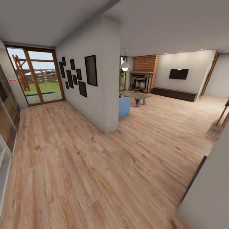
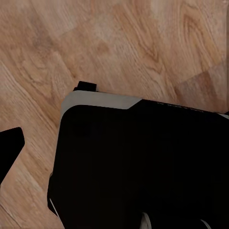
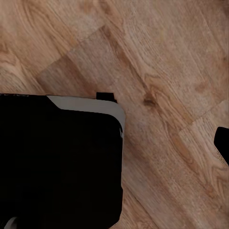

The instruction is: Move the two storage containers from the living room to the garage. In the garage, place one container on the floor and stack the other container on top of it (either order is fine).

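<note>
One living room (image 1: 165, 105), plank-floored

Robot body seen from both wrist cameras. Left wrist view: large black base housing (image 2: 143, 167), matte, rounded corners, with a light grey band along its upper edge and a small black rectangular tab projecting past that band. A separate black pointed part (image 2: 9, 148) sits at the frame edge; cannot identify it. Right wrist view: same black housing (image 3: 59, 167) with grey edge band, rounded corner and small black tab; a small dark piece (image 3: 223, 143) at the frame edge.
</note>
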### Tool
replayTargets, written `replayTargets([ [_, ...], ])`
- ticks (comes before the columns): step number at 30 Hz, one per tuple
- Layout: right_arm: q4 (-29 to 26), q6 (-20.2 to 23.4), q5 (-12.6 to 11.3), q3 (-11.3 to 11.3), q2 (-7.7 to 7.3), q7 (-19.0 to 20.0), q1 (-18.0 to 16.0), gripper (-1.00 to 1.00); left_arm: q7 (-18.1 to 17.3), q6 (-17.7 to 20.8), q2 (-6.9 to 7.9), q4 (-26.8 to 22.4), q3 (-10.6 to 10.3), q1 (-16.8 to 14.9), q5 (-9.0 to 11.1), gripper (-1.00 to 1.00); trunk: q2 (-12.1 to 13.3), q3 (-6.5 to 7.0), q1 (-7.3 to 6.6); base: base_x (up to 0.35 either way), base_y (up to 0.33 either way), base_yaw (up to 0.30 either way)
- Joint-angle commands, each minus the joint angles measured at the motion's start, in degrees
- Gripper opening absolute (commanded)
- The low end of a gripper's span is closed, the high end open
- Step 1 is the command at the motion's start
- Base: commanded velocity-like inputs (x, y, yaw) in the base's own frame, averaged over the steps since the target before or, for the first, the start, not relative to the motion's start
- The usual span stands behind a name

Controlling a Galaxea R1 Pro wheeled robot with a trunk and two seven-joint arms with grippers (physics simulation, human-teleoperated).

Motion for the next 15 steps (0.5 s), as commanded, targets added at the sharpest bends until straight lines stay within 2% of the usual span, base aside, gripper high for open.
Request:
replayTargets([
  [1, 0.2, -0.3, -0.4, 0.5, 0.05, 0.0, -0.1, 1.00, 0.1, -0.2, -0.01, 0.1, -0.1, -0.1, 0.4, 1.00, -0.1, -0.11, 0.06, 0.323, 0.000, 0.005],
  [15, 0.2, -0.3, -0.4, 0.5, -0.03, 0.0, -0.1, 1.00, 0.1, -0.2, -0.01, 0.1, -0.1, -0.1, 0.4, 1.00, -0.1, -0.11, 0.06, 0.323, 0.000, 0.001],
])
